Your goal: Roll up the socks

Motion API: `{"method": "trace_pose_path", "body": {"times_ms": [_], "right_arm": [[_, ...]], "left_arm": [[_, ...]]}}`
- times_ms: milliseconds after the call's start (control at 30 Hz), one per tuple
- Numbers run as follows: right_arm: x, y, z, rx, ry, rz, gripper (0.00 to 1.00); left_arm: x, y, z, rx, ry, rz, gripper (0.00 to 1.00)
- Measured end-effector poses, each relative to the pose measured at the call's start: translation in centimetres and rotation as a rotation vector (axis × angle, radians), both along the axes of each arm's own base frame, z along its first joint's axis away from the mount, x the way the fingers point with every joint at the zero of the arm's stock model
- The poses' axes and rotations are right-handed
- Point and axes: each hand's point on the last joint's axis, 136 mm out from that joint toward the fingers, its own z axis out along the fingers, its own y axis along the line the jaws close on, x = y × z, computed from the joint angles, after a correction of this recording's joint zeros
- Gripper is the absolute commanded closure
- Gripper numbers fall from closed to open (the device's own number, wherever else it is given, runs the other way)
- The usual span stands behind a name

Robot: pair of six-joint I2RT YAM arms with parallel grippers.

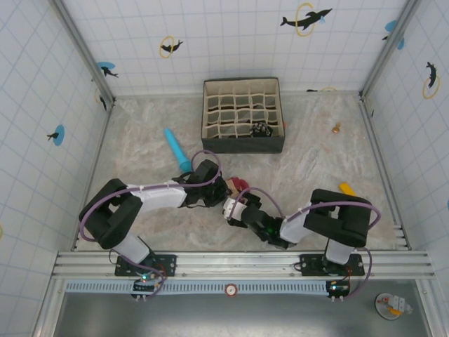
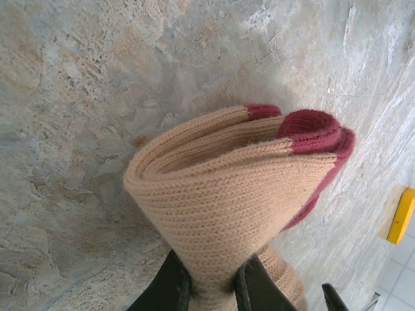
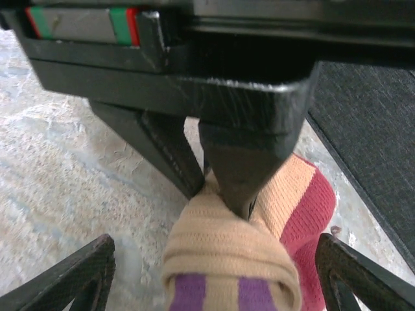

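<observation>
right gripper (image 3: pixel 211 259) is gaping wide, gripping nothing, straddling the rolled peach knit sock with maroon toe (image 3: pixel 227 249). Sock is running 6-to-12 o'clock dead ahead, at the grey marbled table (image 3: pixel 78 168) near-centre. Beyond it, left gripper (image 3: pixel 207 181) is clamping the sock's far end.

A robot lab cell: gridded walls (image 1: pixel 231 35), aluminium rail (image 1: pixel 238 263).

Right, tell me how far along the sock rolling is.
Done: the peach sock is wound into several layers, its maroon end showing.
In hand: the left gripper is shut on that bundle. The right gripper stands open on either side of it, not gripping.
Left: securing the roll. A black-and-white bundle sits in a cell of the organizer. I cannot tell whether it is the second sock.
</observation>
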Motion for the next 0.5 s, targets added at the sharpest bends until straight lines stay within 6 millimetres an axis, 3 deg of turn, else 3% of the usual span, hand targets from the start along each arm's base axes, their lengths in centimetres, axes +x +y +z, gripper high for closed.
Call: {"method": "trace_pose_path", "body": {"times_ms": [233,333,433,500], "right_arm": [[0.7,-0.3,-1.3,-0.017,0.008,-0.044,0.48],[0.9,-0.5,-1.5,0.016,0.045,-0.062,0.76],[0.9,-0.6,-1.6,0.067,0.092,-0.063,0.91],[1.0,-0.8,-1.5,0.099,0.121,-0.066,0.95]], "left_arm": [[-0.3,0.2,0.0,-0.003,0.000,-0.002,1.00],[-0.3,0.3,0.0,-0.003,0.000,0.003,0.97],[-0.2,0.5,0.2,-0.008,0.000,0.019,0.64],[-0.3,0.6,0.1,-0.009,0.009,0.028,0.52]]}}
